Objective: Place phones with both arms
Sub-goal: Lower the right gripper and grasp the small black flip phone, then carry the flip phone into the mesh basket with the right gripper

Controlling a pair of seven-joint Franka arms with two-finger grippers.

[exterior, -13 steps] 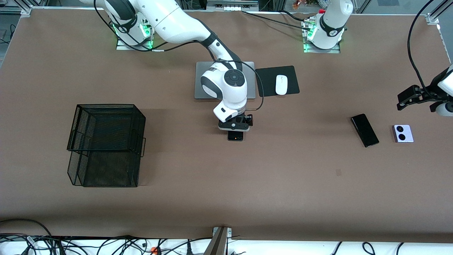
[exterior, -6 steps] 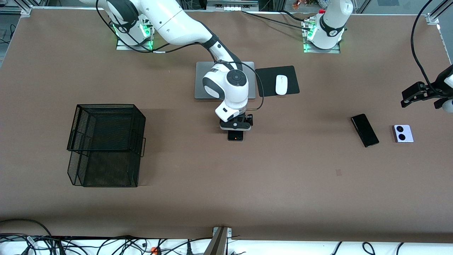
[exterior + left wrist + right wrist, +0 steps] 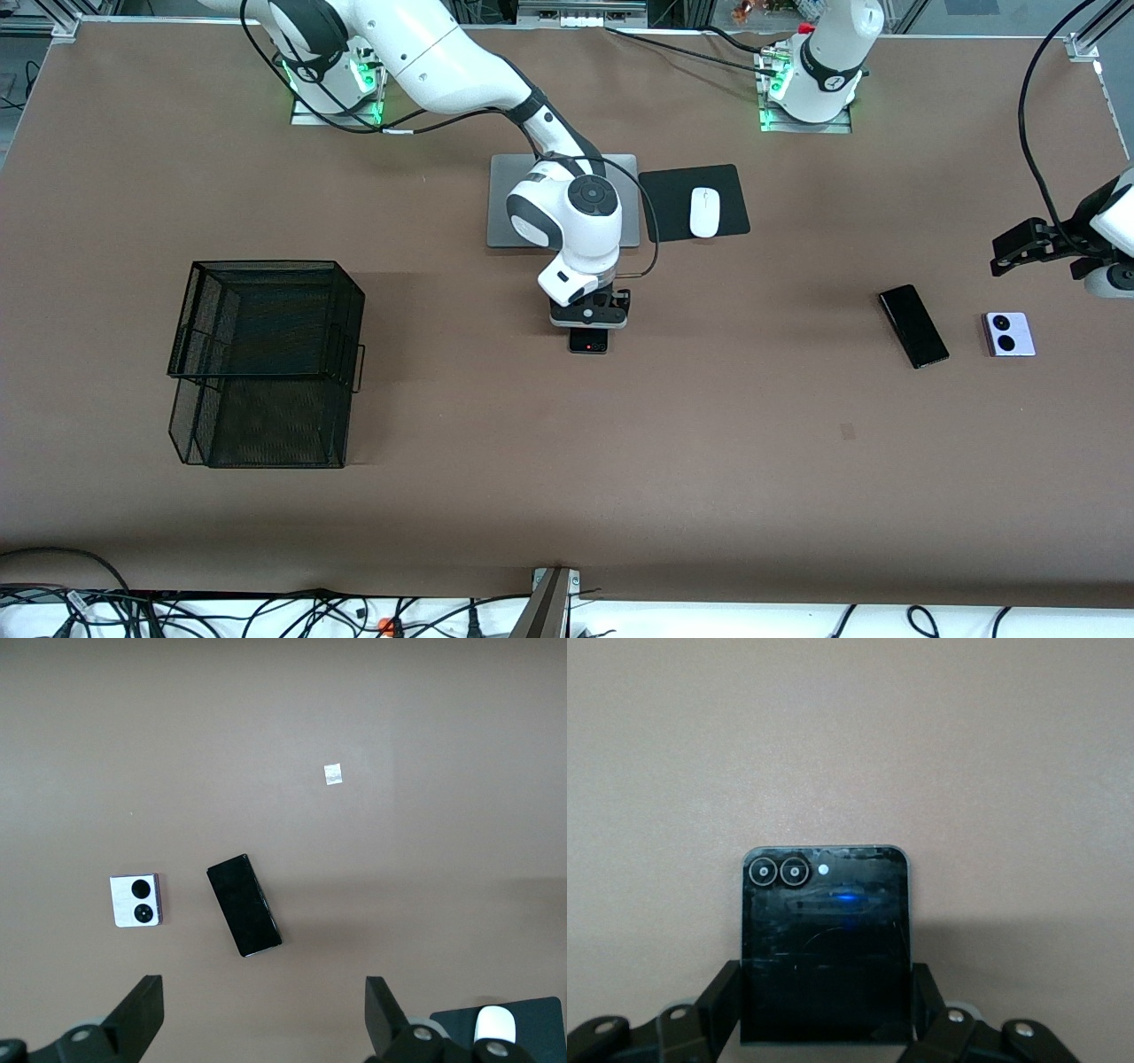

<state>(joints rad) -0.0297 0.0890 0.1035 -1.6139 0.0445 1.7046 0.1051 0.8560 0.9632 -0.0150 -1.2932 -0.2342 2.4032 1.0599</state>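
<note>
We see the right hand (image 3: 589, 330) down on the counter (image 3: 567, 461) near its middle, just nearer the front camera than the laptop (image 3: 505, 204). In the right wrist view its fingers (image 3: 722, 992) press against both sides of the black flip phone (image 3: 825, 939), so it is clenched on that phone, which lies flat on the counter.

The left hand (image 3: 1019, 250) hangs in the air by the counter edge at the left arm's end, over bare counter near the other two phones. In the left wrist view its fingers (image 3: 142, 1014) stand wide apart with nothing between them.

The slab (image 3: 913, 325) lies flat and slanted toward the left arm's end, and the lavender phone (image 3: 1009, 334) lies just beside it, closer to that edge, with its two camera circles up. The two are apart, not touching.

A mouse (image 3: 704, 212) sits on a black pad (image 3: 673, 190) beside the laptop. A wire basket (image 3: 266, 363) stands toward the right arm's end.
</note>
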